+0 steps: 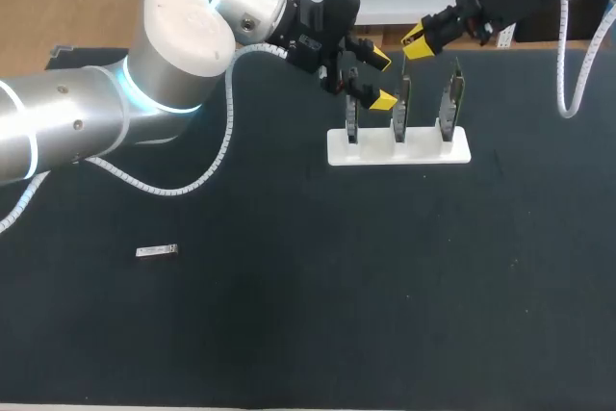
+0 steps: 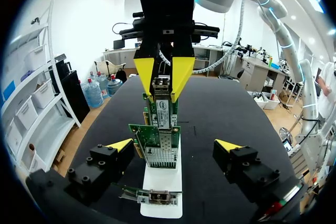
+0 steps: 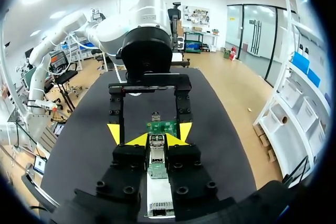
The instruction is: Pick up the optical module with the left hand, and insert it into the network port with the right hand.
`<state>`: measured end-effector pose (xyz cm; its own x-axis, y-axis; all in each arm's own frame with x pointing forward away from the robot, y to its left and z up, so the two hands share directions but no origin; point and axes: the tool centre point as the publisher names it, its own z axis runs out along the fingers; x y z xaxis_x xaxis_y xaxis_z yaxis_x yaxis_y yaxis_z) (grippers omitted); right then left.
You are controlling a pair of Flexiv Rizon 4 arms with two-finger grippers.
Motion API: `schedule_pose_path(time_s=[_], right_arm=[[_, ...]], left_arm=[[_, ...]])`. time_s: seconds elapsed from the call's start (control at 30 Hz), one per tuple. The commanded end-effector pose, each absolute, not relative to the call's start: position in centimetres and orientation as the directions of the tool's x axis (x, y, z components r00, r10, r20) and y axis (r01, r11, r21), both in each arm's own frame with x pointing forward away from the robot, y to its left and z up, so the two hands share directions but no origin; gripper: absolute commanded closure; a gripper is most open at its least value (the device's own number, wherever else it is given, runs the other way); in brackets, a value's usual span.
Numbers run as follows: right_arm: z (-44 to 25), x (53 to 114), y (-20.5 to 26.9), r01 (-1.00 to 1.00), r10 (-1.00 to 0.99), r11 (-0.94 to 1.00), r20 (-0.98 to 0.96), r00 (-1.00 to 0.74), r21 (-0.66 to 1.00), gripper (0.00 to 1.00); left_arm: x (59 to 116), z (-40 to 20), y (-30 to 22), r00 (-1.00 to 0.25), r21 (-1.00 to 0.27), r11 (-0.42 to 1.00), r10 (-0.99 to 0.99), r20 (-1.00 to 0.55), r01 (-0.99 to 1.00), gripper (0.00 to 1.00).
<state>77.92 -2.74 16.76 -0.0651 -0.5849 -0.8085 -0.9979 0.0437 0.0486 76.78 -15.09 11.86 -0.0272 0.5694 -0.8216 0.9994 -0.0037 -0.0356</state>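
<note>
Optical module: lying flat on the dark surface, on my left side, well apart from the white stand with its three upright cards. My left hand: wide open, holding nothing, over the stand's left end. My right hand: above the middle card; it grips another optical module.

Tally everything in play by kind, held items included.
Stand: 1
Cards: 3
Modules: 2, the loose module on the table, the held module in the right gripper
Total: 6
</note>
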Motion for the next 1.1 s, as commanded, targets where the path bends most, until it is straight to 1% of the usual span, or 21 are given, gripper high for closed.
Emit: schedule_pose_path(time_s=[0.03,1.1], right_arm=[[16.82,77.52,-2.77,-0.998,-0.585,0.05,-0.809,-0.063,0.042,1.0],[16.87,77.85,-2.7,-0.998,-0.591,0.061,-0.804,-0.064,0.034,1.0]], left_arm=[[76.85,11.9,-15.17,-0.029,-0.037,-0.003,0.573,-0.819,0.999,0.0],[76.85,11.9,-15.17,-0.029,-0.037,-0.003,0.573,-0.819,0.999,0.0]])
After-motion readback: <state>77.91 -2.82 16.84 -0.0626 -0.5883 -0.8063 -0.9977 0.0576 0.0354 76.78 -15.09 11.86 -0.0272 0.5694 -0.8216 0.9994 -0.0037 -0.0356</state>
